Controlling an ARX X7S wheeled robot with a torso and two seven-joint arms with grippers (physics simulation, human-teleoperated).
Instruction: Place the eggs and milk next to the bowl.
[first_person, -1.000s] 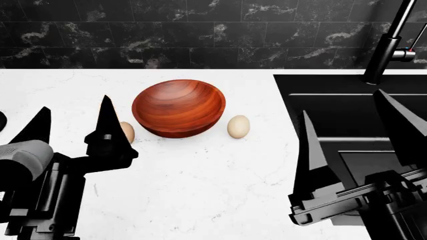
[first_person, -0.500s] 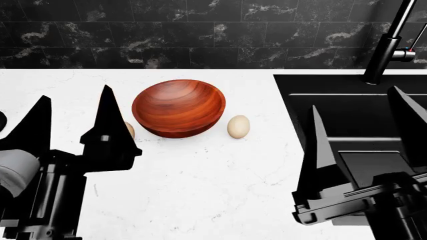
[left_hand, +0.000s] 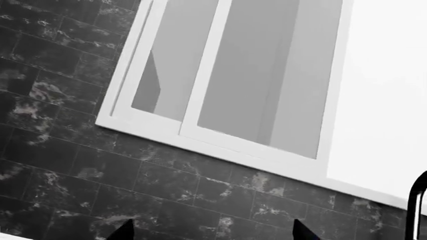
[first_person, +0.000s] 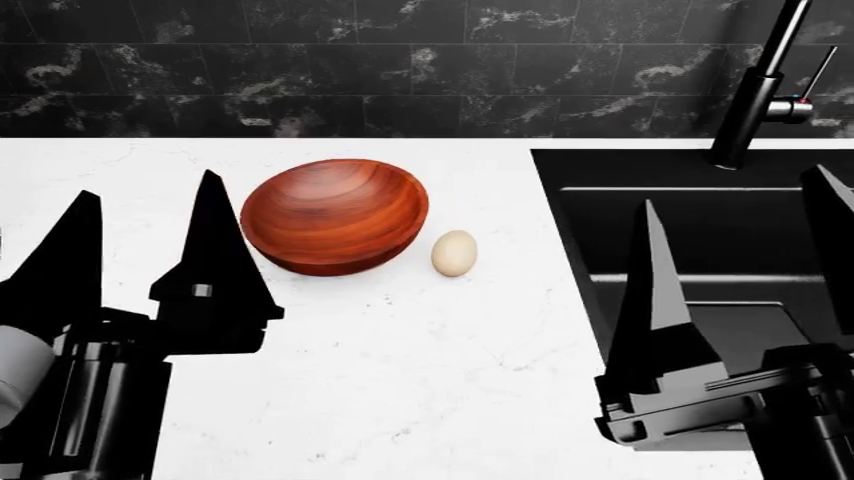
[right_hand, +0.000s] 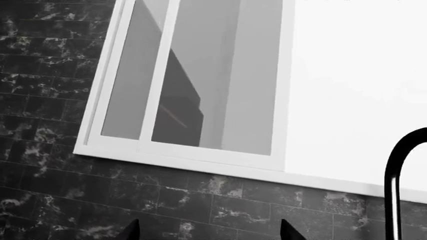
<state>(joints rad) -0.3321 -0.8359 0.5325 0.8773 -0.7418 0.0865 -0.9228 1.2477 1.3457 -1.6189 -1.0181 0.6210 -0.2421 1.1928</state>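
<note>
I am holding my left gripper (first_person: 144, 245) low over the left part of the white countertop (first_person: 400, 380), its two black fingers (first_person: 211, 250) standing wide apart and pointing up, with nothing between them. My left wrist camera is looking away from the counter: only the tips of those fingers (left_hand: 124, 231) are showing against a black marble-tiled wall (left_hand: 60, 155), with a white-framed window (left_hand: 220, 80) above.

Just past my inner left finger, the bowl (first_person: 335, 215) is sitting on the countertop toward the back edge, near the dark backsplash (first_person: 360, 65), upright and with nothing inside. One of the eggs (first_person: 454, 253) is lying just beside the bowl on its right, close to its rim though I cannot tell whether it is touching, between the bowl and the sink's left edge. The second egg is hiding from me; my left finger is covering the spot beside the bowl's left side. The milk is not showing in any of my views.

Further right, the black sink (first_person: 667, 240) is cutting into the countertop, with a dark faucet (first_person: 758, 85) rising at its back edge. My right gripper (first_person: 747, 255) is hanging above the sink's front portion, its fingers (first_person: 657, 290) likewise spread wide and gripping nothing. My right wrist camera is showing only the fingertips (right_hand: 130, 229), the tiled wall, the window and the faucet's curved neck (right_hand: 400, 180).
</note>
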